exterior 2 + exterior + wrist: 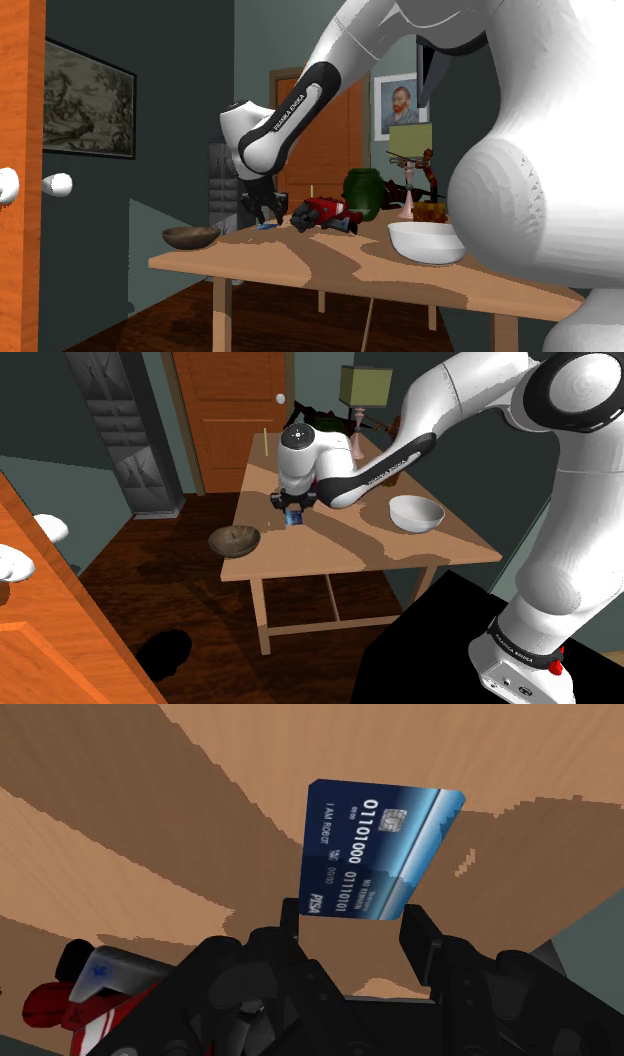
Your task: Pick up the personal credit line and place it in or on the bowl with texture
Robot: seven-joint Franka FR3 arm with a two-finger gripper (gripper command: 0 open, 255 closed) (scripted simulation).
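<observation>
A dark blue credit card (375, 849) with white digits lies flat on the table just beyond my black fingers, not held. My gripper (352, 916) is open, close over the wooden table (300, 567). In the shoulder view the gripper (292, 512) points down with the card (295, 520) showing blue under it. The brown textured bowl (235, 540) sits near the table's edge, toward that view's left and a short way from the gripper. In the second exterior view the gripper (265, 212) hangs to the right of the brown bowl (191, 237).
A plain white bowl (416, 513) rests on the table at the shoulder view's right. A red toy (325, 213), a green jar (362, 193) and a lamp (364, 386) crowd the far end. An orange door (228, 407) stands behind the table.
</observation>
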